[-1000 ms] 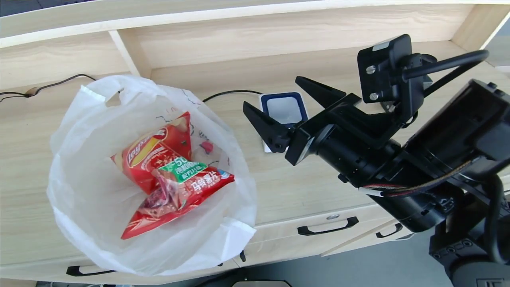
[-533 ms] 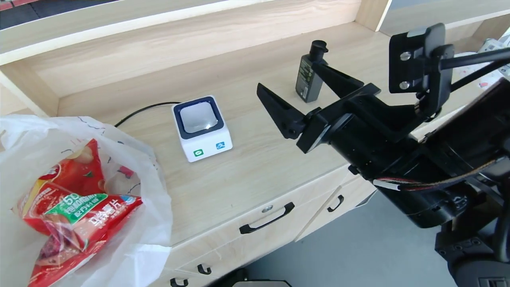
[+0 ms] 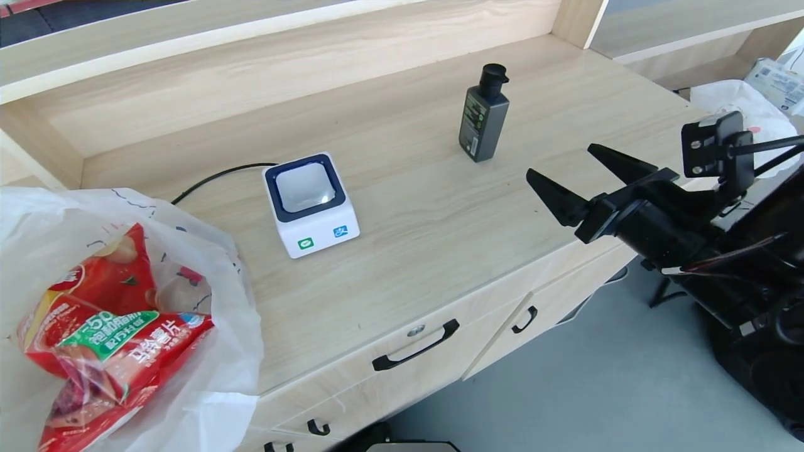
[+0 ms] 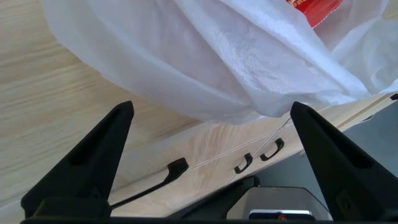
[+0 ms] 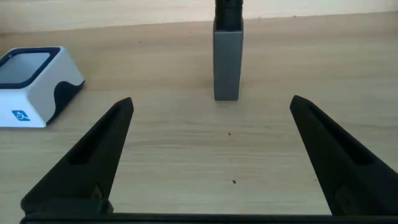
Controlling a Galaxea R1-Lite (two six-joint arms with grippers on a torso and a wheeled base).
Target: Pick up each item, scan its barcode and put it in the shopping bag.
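The right gripper (image 3: 561, 163) holds its fingers spread wide and empty at the table's (image 3: 427, 213) front right edge. Bare tabletop lies between it and the dark bottle (image 3: 482, 116), which stands upright farther back. The white scanner (image 3: 309, 202) sits well to the left, near the shopping bag (image 3: 232, 301) holding red crisp packets (image 3: 107, 339). The left gripper (image 4: 211, 106), fingers also spread, hangs beside the bag, apparently over the table's front edge.

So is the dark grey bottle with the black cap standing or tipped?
Standing up: the dark grey bottle rests on its base, black cap on top.
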